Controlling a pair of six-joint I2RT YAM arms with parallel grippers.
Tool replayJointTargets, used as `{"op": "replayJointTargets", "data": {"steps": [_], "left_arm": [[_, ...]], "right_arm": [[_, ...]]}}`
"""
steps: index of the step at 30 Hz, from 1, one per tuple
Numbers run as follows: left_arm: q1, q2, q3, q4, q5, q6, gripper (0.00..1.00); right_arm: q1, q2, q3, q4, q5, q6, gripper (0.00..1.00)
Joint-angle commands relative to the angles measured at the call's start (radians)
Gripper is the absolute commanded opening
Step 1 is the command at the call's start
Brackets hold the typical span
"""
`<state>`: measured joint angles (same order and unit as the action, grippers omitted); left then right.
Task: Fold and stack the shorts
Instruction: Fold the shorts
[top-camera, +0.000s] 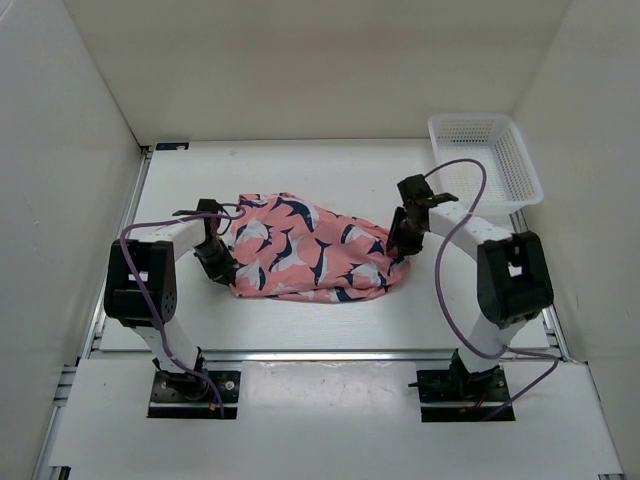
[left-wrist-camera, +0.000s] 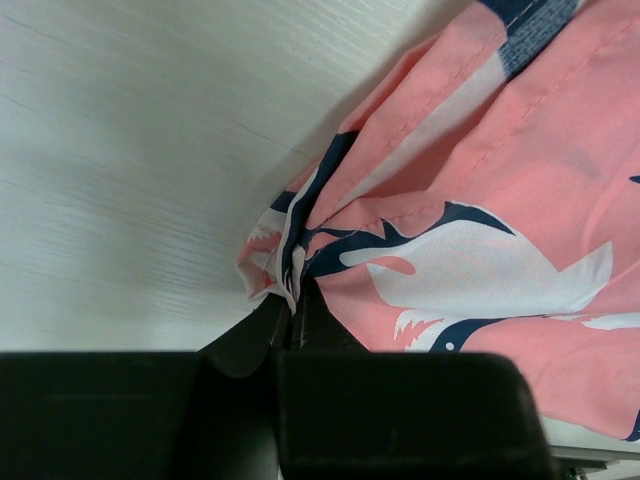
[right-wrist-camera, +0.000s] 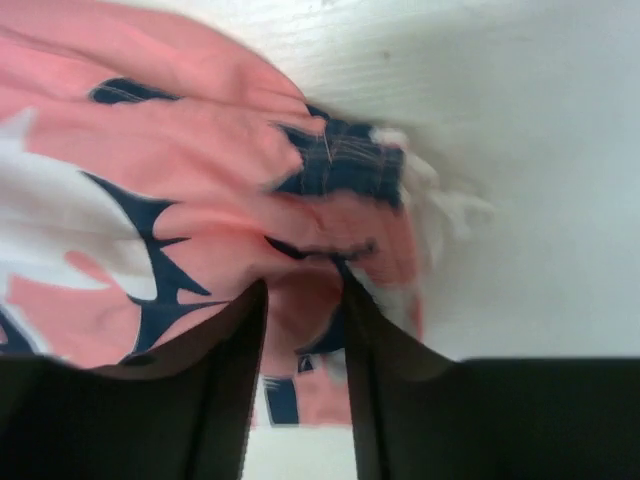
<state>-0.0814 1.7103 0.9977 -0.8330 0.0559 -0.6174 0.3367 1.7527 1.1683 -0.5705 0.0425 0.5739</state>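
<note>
The coral-pink shorts (top-camera: 310, 255) with navy-and-white whale shapes lie bunched in the middle of the table. My left gripper (top-camera: 222, 268) is at their left edge, shut on a pinched fold of the fabric (left-wrist-camera: 290, 250); in the left wrist view the jaws meet with cloth between them. My right gripper (top-camera: 403, 240) is at the shorts' right edge. In the right wrist view its fingers (right-wrist-camera: 240, 330) stand apart with the fabric (right-wrist-camera: 200, 170) lying between and past them.
A white mesh basket (top-camera: 485, 160) stands at the back right, close behind the right arm. White walls enclose the table on three sides. Purple cables loop off both arms.
</note>
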Motion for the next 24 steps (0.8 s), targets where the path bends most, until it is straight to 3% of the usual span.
{"op": "replayJointTargets", "data": {"steps": [1,3,7,15,21,24], "left_arm": [[0.0,-0.017,0.007,0.012,-0.005,0.011,0.1],[0.0,-0.017,0.007,0.012,-0.005,0.011,0.1],[0.0,-0.017,0.007,0.012,-0.005,0.011,0.1],[0.0,-0.017,0.016,0.012,0.004,0.011,0.1],[0.0,-0.008,0.016,0.012,0.004,0.011,0.1],[0.0,0.002,0.016,0.012,0.004,0.011,0.1]], "right_arm": [[-0.002,-0.172,0.005,-0.04,0.111,-0.014,0.57],[-0.002,-0.251,-0.011,-0.061,0.111,-0.014,0.83],[-0.036,-0.303,-0.1,-0.062,0.053,-0.014,0.85],[-0.067,-0.321,-0.366,0.147,-0.22,0.128,0.79],[-0.067,-0.249,-0.38,0.213,-0.188,0.158,0.66],[-0.067,-0.207,-0.38,0.225,-0.129,0.167,0.53]]}}
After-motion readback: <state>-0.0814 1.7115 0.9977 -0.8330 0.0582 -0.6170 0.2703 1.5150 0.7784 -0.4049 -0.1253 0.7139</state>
